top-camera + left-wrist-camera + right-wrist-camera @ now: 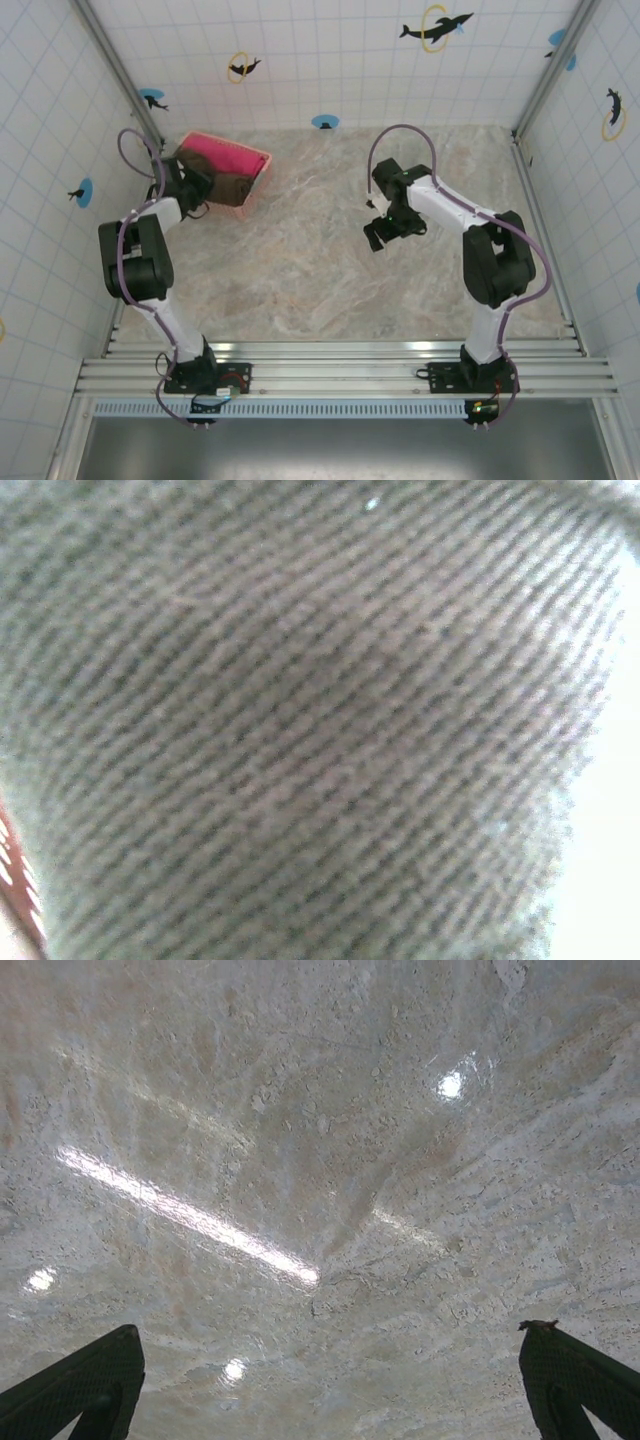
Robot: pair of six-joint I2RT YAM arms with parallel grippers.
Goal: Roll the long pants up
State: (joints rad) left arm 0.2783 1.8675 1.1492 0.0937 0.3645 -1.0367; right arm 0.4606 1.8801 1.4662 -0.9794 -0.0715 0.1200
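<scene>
In the top view, the pink basket is sitting on the desk in the upper left of the frame, close to the corner of the tiled walls. The long pants are lying bunched inside it, filling its lower part as a dark brown heap. A bright pink cloth is lying in the same basket just above them, toward the top of the frame, and touching them. The left arm is reaching up along the left side of the frame. The left jaws are sitting at the basket's left edge, right against the brown fabric. From here I cannot tell whether they are pinching it or merely pressing on it. The right arm is bending in from the right. The right jaws are hanging over bare desk a little right of centre, well apart from the basket and the pants, and they are standing spread.

In the left wrist view, the pants are pressing very close to the lens as a blurred, ribbed grey-brown weave running across the frame. A thin sliver of the basket is showing at the lower left edge. How the left jaws are standing I cannot tell here either.

In the right wrist view, the two dark fingertips are poking in at the lower left and lower right corners, spread wide, with glossy marbled desk lying between and beyond them.
</scene>
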